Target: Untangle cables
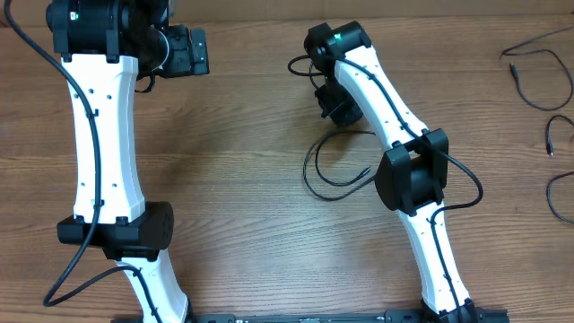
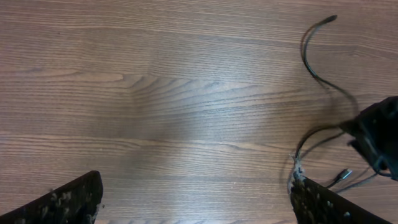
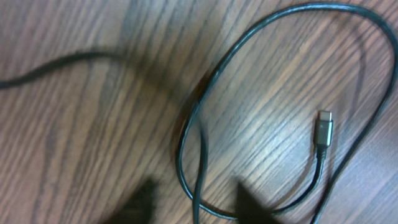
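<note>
A thin black cable [image 1: 306,170] lies in a loose loop on the wooden table, just below my right gripper [image 1: 339,106]. In the right wrist view the cable [image 3: 186,118] crosses over itself, and its plug tip [image 3: 324,127] lies inside the loop. My right gripper [image 3: 196,205] stands open there. One strand runs up between its blurred fingertips [image 3: 252,202], and the fingers do not press on it. My left gripper [image 2: 196,202] is wide open over bare wood at the upper left [image 1: 193,51], holding nothing. Part of the cable [image 2: 317,59] shows at its right.
More thin black cables [image 1: 529,90] lie at the table's far right edge, and another strand [image 1: 549,193] lies lower down. The right arm's black wrist [image 2: 379,140] shows at the right of the left wrist view. Both arm bases stand at the near edge.
</note>
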